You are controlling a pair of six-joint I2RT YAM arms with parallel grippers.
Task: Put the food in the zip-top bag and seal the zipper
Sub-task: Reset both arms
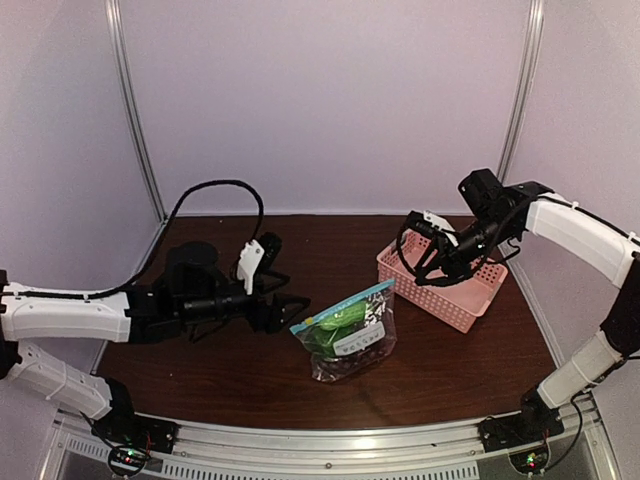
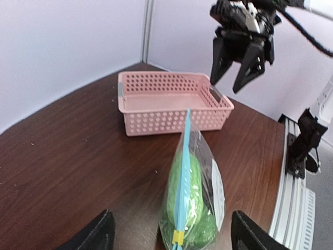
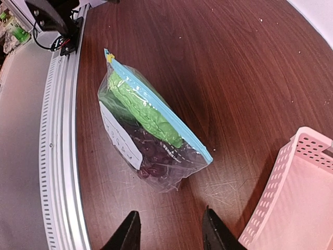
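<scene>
- While the zip-top bag (image 1: 345,335) lies on the bench (image 1: 230,375), food (image 3: 145,112) inside, the left pincer (image 1: 298,308) beside it and the right pincer (image 2: 227,83) over the basket (image 1: 455,295) both gape empty
- Film looks light, soft, slippery; pinch along the stiffer zipper (image 2: 182,172)

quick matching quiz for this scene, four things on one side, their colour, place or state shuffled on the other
Things:
1 bag
2 basket
3 left gripper
4 right gripper

States:
A open, raised in the air
B holds the vegetable and grapes
C open, high over the table, facing the zipper
D pink, perforated

Pairs: 1-B, 2-D, 3-C, 4-A
</scene>
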